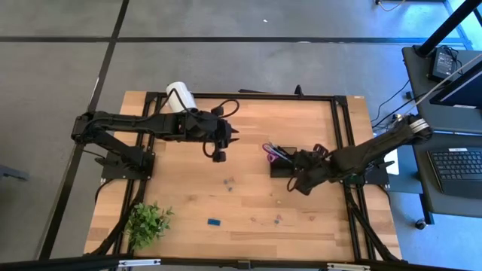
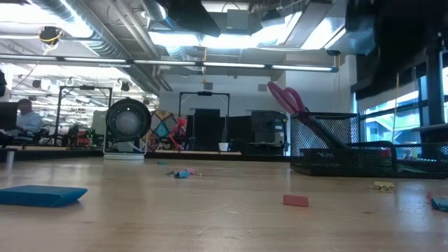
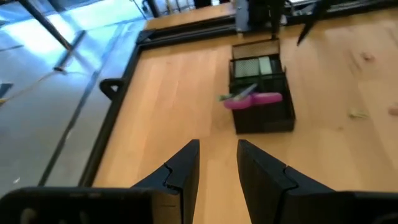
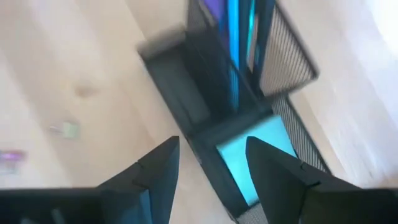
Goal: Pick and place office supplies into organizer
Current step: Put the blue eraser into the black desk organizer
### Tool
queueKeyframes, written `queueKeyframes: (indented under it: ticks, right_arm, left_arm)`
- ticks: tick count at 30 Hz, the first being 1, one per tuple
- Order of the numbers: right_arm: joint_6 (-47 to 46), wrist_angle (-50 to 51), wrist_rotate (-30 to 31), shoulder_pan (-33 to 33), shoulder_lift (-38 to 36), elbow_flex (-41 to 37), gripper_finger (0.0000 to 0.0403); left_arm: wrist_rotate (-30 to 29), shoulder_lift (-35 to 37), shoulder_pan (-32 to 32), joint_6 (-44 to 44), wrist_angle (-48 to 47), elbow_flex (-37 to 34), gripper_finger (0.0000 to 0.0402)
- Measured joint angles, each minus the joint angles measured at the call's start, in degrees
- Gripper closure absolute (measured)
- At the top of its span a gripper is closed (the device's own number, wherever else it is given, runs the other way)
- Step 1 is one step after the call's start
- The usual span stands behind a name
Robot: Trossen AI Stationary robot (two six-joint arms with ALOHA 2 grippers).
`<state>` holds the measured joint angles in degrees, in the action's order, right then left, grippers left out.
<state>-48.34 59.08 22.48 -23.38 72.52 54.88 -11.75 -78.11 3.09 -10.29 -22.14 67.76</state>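
**High view: right gripper hovering at the organizer**

High view is showing the black mesh organizer [image 1: 284,161] sitting right of table centre, its long axis running across the table. Purple-handled scissors [image 1: 270,150] are standing in the taller compartment, handles leaning toward the left arm. The right gripper [image 1: 301,183] is hanging over it, fingers parted and empty, seemingly just unloaded. The left gripper [image 1: 219,156] is waiting apart, fingers spread.

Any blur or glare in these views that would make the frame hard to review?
The right wrist view is smeared, but the organizer is still readable. The low view has glaring ceiling lights, leaving the scissors backlit. The left wrist view is slightly soft. The high view is evenly lit and sharp.
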Motion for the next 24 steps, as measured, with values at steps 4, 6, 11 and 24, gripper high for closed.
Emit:
queueKeyframes:
  ticks: [4,6,11,24]
  right_arm:
    - [4.6,0.3,0.3,0.0,-6.3,1.4,0.0214]
    - [6.2,1.2,0.3,0.2,-10.0,1.2,0.0214]
    - [7.1,2.1,2.3,2.9,-19.0,0.2,0.0214]
    - [15.9,-6.6,7.1,10.3,-24.0,-2.0,0.0214]
  left_arm:
    - [3.6,0.0,-0.2,0.0,-3.7,0.0,0.0300]
    - [6.1,0.0,-1.0,-1.3,-5.3,0.0,0.0300]
    - [9.9,0.0,-5.2,-2.9,-6.5,0.0,0.0299]
    - [9.8,-5.0,-19.9,9.6,-12.6,0.0,0.0229]
